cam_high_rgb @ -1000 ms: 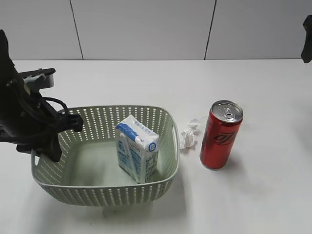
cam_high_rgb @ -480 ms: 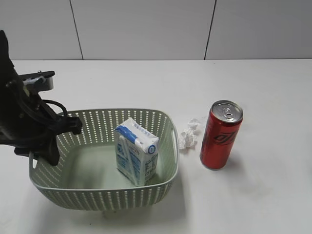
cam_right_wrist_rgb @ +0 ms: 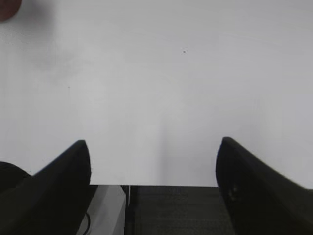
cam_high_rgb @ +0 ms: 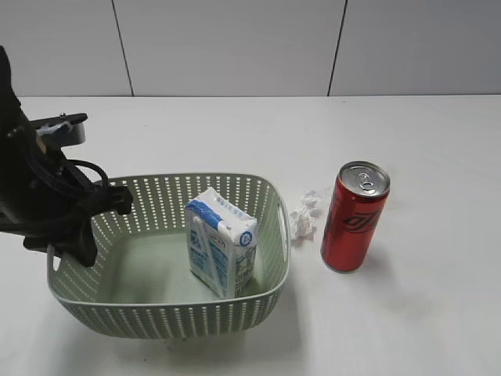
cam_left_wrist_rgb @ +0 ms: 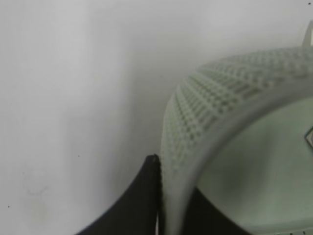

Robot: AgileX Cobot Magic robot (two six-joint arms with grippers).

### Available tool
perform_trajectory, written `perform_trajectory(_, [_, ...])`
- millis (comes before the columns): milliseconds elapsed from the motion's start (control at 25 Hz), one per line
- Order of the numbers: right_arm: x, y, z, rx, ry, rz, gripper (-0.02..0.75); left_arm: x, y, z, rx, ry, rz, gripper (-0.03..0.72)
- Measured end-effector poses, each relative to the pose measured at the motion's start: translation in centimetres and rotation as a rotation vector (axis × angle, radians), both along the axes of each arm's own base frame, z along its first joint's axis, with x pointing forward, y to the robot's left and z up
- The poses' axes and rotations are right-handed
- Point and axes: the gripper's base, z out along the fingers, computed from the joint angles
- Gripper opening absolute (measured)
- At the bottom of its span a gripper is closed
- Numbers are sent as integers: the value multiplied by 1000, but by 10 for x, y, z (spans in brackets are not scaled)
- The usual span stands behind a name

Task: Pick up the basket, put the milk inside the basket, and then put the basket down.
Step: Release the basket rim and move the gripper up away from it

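Observation:
The pale green basket [cam_high_rgb: 168,317] is at the left front of the white table, with a shadow under it. The white and blue milk carton [cam_high_rgb: 221,243] stands upright inside it, towards the right wall. My left gripper [cam_high_rgb: 74,243] is shut on the basket's left wall. In the left wrist view the left gripper [cam_left_wrist_rgb: 173,181] has one black finger outside and one inside the perforated basket wall [cam_left_wrist_rgb: 210,93]. My right gripper [cam_right_wrist_rgb: 154,144] is open and empty above bare table, and it is out of the exterior view.
A tall red soda can [cam_high_rgb: 354,217] stands right of the basket, with a crumpled white paper scrap [cam_high_rgb: 305,215] between them. A bit of red [cam_right_wrist_rgb: 7,7] shows at the top left corner of the right wrist view. A white panelled wall runs behind the table.
The basket, held by my left gripper, has shifted slightly left and lower in view, with the milk still inside. The dark arm part at the top right edge has left the view.

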Motion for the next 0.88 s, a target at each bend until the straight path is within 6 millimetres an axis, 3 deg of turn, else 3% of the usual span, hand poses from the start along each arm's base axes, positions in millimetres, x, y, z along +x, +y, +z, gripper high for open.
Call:
perform_trajectory(320, [-53, -1, -7, 12, -178, 1, 610, 0, 0, 1, -4, -1, 2, 5])
perform_trajectory(480, [-69, -1, -14, 12, -236, 4, 599, 0, 0, 1, -5, -1, 2, 5])
perform_trajectory(880, [-98, -2, -3, 16, -456, 10, 593, 1, -1, 1, -13, -18, 4, 5])
